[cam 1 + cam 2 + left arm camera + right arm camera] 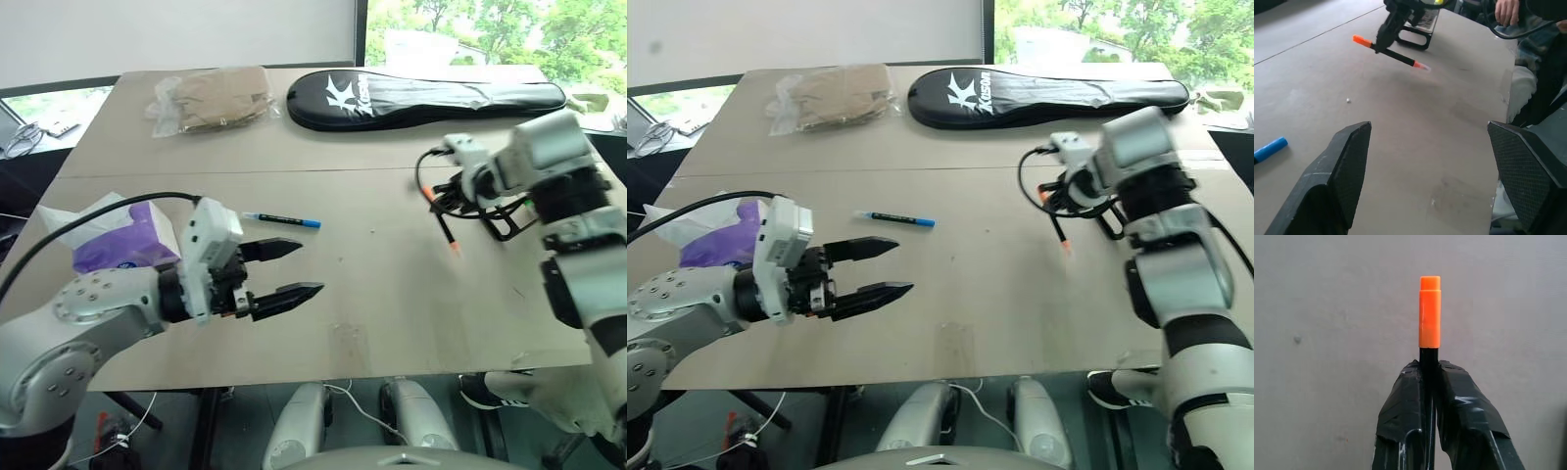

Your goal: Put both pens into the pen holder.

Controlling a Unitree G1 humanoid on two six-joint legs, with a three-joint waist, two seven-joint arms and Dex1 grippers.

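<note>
tissue box (pixel 122 238), purple with white tissue poking out, sat at the far left of the table (pixel 372 294), right behind the left arm. a clear bag of something tan (pixel 211 98) lay further back near the far edge. left hand (pixel 284 268) hovered over the near part of the table with its two black fingers spread wide, nothing between them, pointing roughly toward the middle.

just beyond those fingers lay the black pen (pixel 281 220) with the blue end, flat on the table, blue end pointing right. untouched, well apart from everything on the right side. in the left wrist view its blue end (pixel 1269 149) peeked in at the edge.

long black racket case (pixel 421 96) with white lettering stretched across the far side, middle to right.

then the orange pen (pixel 444 227): it was off the table, held up in the air at a slant, pinched around its dark middle by the right hand (pixel 1385 38). right wrist view showed the fingers (pixel 1464 406) pressed together on the dark barrel with the orange end (pixel 1429 312) sticking out past them, plain tabletop underneath. from the left wrist view you could see it clear of the surface.

pen holder (pixel 509 220) sat just behind and to the right of that hand, mostly hidden by the right arm, only bits of black frame and clear wall showing. a person's hand (pixel 1507 11) showed at the table's right edge.
</note>
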